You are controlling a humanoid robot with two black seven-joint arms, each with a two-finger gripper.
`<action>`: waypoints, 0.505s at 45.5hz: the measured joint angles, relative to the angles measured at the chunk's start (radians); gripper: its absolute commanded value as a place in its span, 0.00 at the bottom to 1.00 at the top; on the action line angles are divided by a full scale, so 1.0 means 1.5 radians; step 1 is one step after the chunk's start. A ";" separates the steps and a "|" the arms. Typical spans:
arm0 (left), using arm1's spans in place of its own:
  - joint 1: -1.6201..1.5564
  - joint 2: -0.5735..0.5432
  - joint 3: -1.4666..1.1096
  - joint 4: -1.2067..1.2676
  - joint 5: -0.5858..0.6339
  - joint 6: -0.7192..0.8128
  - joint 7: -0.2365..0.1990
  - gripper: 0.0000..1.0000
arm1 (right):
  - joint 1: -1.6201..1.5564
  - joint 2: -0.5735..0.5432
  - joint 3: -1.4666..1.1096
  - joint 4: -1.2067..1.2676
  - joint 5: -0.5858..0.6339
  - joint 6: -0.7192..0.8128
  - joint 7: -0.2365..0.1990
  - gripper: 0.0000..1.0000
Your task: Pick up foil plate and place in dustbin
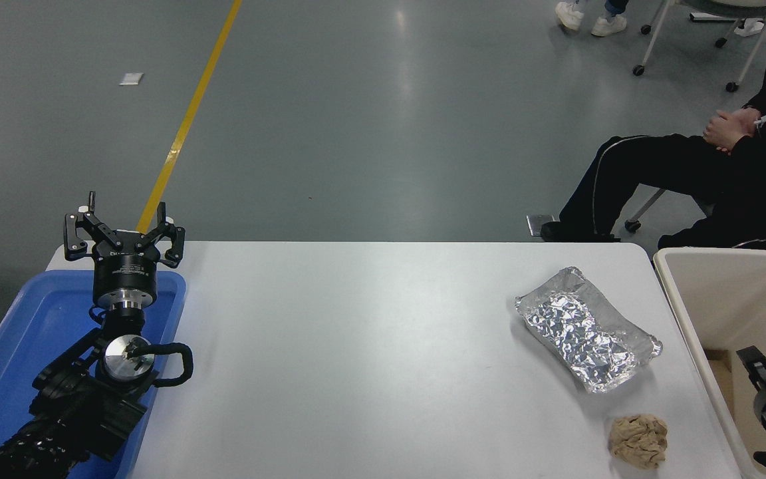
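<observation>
The foil plate (586, 329), a shiny crinkled oblong tray, lies on the right part of the white table (356, 346). The dustbin (742, 293), large and cream, stands just past the table's right edge. My right gripper (750, 358) shows only partly at the lower right, over the dustbin's inside and well apart from the foil plate. My left gripper (124, 227) is parked at the lower left above a blue tray, open and holding nothing.
A crumpled tan paper ball (638, 440) lies on the table just in front of the foil plate. The blue tray (30, 319) sits at the table's left end. A person in dark clothes (722, 173) sits beyond the far right corner.
</observation>
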 measured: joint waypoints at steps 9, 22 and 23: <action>0.001 0.000 0.000 0.000 0.000 0.000 0.000 0.99 | 0.106 -0.060 -0.031 0.124 -0.001 0.010 0.000 1.00; 0.000 0.000 0.001 -0.001 0.001 0.000 0.001 0.99 | 0.345 -0.109 -0.248 0.322 -0.007 0.019 0.007 1.00; 0.000 0.000 0.001 -0.001 0.001 0.000 0.001 0.99 | 0.368 -0.110 -0.268 0.345 -0.007 0.019 0.007 1.00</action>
